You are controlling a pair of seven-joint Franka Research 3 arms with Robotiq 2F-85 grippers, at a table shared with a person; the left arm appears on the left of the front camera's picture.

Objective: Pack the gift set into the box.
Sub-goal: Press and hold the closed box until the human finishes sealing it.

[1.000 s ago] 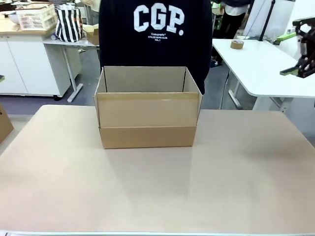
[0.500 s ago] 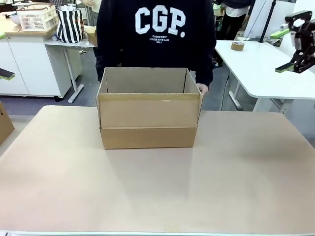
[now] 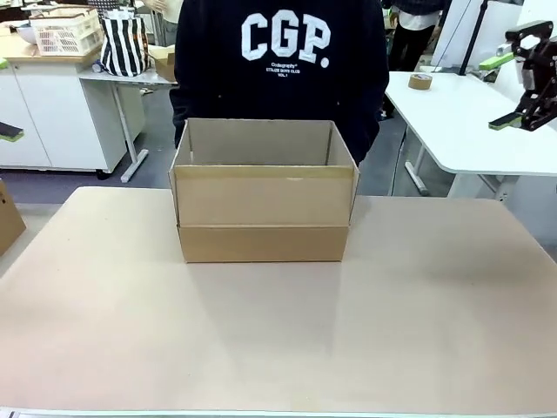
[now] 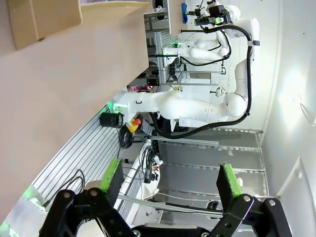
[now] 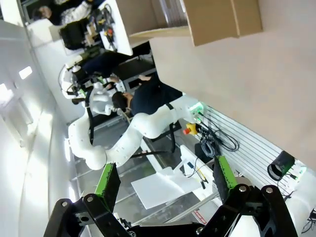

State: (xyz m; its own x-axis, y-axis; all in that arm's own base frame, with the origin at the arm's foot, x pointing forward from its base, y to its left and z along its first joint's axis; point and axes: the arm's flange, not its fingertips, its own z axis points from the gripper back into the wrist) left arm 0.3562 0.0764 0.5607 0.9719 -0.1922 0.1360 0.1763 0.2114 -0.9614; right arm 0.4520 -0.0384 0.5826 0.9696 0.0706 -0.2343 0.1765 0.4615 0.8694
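The box (image 3: pixel 264 205) stands open at the top on the far middle of the desk (image 3: pixel 392 331). A person (image 3: pixel 278 61) in a dark sweater stands just behind it. My left claw (image 4: pixel 170 177) is spread wide and holds nothing; it hangs raised at the left side, well apart from the box. My right claw (image 5: pixel 165 177) is wide too, with nothing in it, raised at the right side.

The beige table (image 3: pixel 278 340) carries the box (image 3: pixel 263 213), an open brown carton standing upright near the far edge, roughly midway across, its front flap standing up. A smaller brown carton (image 3: pixel 7 222) shows at the table's left edge
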